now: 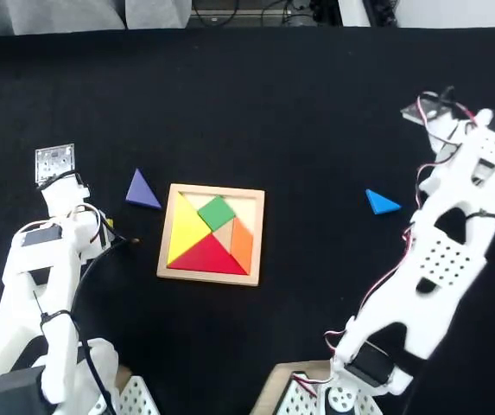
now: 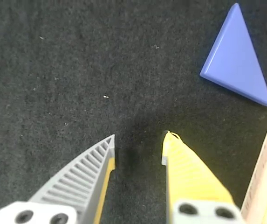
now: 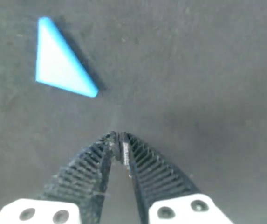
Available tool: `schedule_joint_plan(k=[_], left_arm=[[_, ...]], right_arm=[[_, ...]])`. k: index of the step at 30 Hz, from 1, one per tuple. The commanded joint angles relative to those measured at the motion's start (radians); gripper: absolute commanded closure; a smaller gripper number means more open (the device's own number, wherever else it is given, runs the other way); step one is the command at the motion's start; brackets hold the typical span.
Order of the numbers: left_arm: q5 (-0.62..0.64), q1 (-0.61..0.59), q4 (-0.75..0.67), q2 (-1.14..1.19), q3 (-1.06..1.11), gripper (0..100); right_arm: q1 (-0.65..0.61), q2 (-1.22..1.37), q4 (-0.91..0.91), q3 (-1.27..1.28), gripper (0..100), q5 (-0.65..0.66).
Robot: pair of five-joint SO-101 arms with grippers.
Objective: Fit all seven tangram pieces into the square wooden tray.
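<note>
Just left of tray [image 1: 217, 188]: purple triangle [image 1: 142, 191] and left gripper [image 2: 139, 140], jaws spread, empty. Well right of tray: blue triangle [image 1: 381, 202], right gripper [image 3: 118, 138] near it, jaws pressed together. Inside tray: coloured pieces [image 1: 206, 257].

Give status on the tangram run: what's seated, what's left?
Done: yellow, red, green and orange pieces sit in the tray.
In hand: nothing. The left gripper is open and empty near the purple triangle. The right gripper is shut and empty near the blue triangle.
Left: both triangles lie on the table outside the tray, where bare wood shows.
</note>
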Motion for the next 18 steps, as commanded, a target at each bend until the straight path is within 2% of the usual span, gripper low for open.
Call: schedule_joint_plan(k=[1, 10, 18], left_arm=[[0.012, -0.002, -0.015, -0.002, -0.004, 83], [0.012, 0.018, -0.014, -0.002, -0.004, 83], [0.012, 0.015, -0.009, -0.002, -0.004, 83]], right_arm=[[-0.011, -0.255, 0.035, 0.147, 98.8, 0.014], [-0.126, -0.774, -0.021, 0.657, 98.8, 0.011], [-0.183, -1.222, -0.288, 1.144, 98.7, 0.012]])
